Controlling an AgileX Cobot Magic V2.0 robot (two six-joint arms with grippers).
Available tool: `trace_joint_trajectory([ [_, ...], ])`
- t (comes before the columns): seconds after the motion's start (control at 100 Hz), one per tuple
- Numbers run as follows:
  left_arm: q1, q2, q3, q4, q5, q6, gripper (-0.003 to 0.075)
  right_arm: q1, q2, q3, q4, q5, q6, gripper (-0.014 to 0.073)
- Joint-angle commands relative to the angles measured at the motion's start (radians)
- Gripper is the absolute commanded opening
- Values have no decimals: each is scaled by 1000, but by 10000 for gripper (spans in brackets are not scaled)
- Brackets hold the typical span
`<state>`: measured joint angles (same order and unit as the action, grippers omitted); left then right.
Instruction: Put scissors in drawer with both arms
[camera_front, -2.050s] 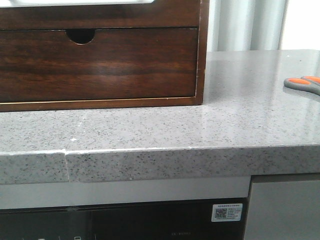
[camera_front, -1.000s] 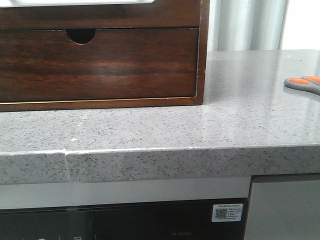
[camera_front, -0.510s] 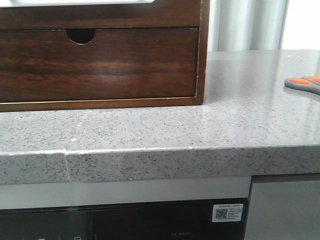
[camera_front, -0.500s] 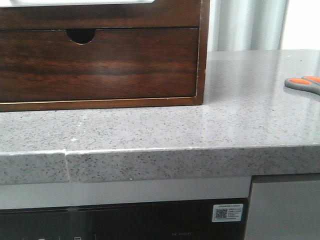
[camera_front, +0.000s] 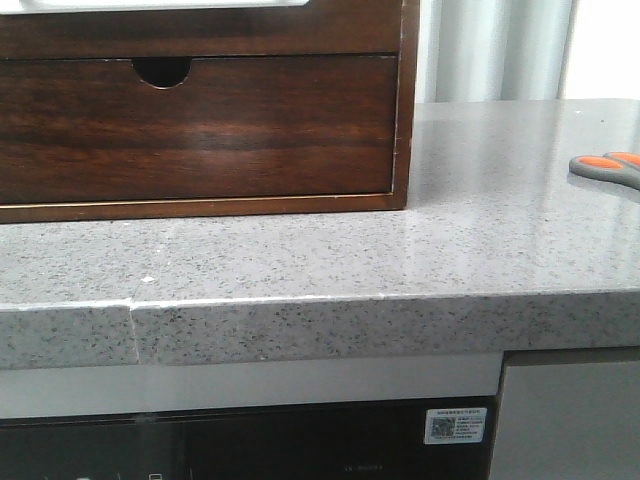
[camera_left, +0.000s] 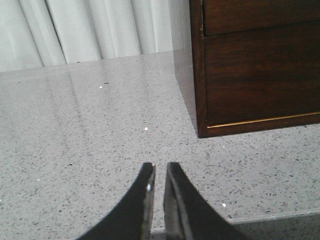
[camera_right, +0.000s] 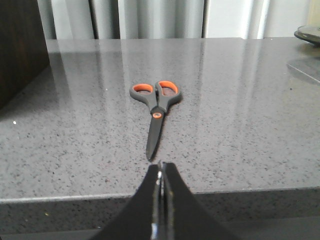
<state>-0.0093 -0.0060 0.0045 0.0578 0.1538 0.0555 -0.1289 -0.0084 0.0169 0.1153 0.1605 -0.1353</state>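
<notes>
The scissors (camera_front: 605, 168), with grey handles and orange-lined loops, lie flat on the grey stone counter at the far right, cut off by the frame edge. In the right wrist view the scissors (camera_right: 156, 100) show whole, with the blades pointing toward my right gripper (camera_right: 161, 165). That gripper is shut and empty, just short of the blade tip, over the counter's front edge. The shallow drawer (camera_front: 200, 30) sits closed at the top of the wooden cabinet, with a whitish rim above it. It also shows in the left wrist view (camera_left: 260, 15). My left gripper (camera_left: 159, 167) is shut but for a thin slit and empty, over bare counter beside the cabinet.
A taller drawer front with a half-round notch (camera_front: 200, 125) sits below the shallow one. The counter's front edge (camera_front: 320, 325) runs across, with a dark appliance under it. Curtains hang behind. A dark dish (camera_right: 307, 34) sits at the counter's far corner.
</notes>
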Motion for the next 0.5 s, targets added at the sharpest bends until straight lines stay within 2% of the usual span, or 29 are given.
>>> trace_joint_trajectory([
  [0.0, 2, -34, 10, -32, -99, -9, 3, -6, -22, -11, 30, -66, -3, -116],
  [0.23, 2, -6, -86, -39, -70, -9, 3, 15, 5, -86, 40, -16, -3, -116],
  [0.49, 2, 141, -257, -39, -48, -9, 3, 53, 149, -246, 41, 67, -3, -116],
])
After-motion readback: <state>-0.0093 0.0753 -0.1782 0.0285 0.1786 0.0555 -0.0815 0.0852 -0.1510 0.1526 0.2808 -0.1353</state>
